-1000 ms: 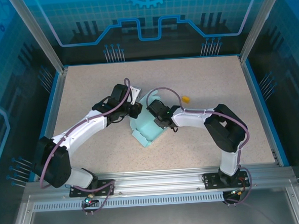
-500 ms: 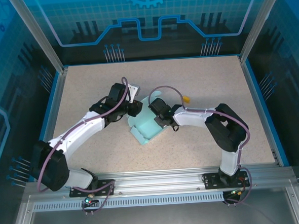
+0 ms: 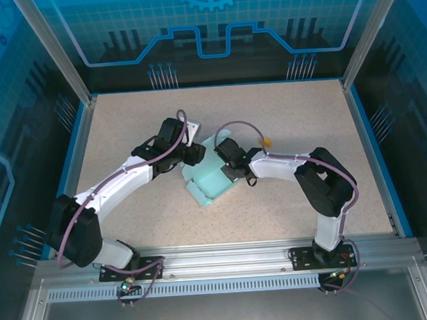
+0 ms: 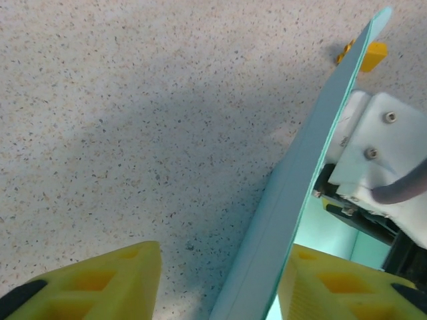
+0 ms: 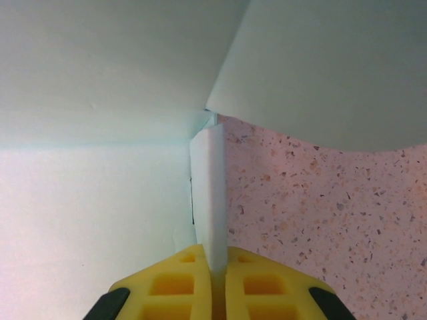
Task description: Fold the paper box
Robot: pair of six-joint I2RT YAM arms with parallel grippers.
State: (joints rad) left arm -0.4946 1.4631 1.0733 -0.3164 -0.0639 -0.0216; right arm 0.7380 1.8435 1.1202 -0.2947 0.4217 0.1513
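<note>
Here the pale-blue thin-card paper box (image 3: pixel 208 186) sits mid-frame on the speckled counter (image 3: pixel 124 122), half formed. The right gripper (image 5: pixel 212 283) clamps its fingers on a flap (image 5: pixel 212 193); the left gripper (image 4: pixel 220 267) holds its fingers apart astride a wall (image 4: pixel 300 167). Next, probably, press that wall upright.

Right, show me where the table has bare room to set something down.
Free: the far strip of the table along the back wall; the far right corner past the orange bit; the near patch in front of the paper box, between the left arm and the right arm. Crowded: the middle, where both arms meet at the box.
</note>
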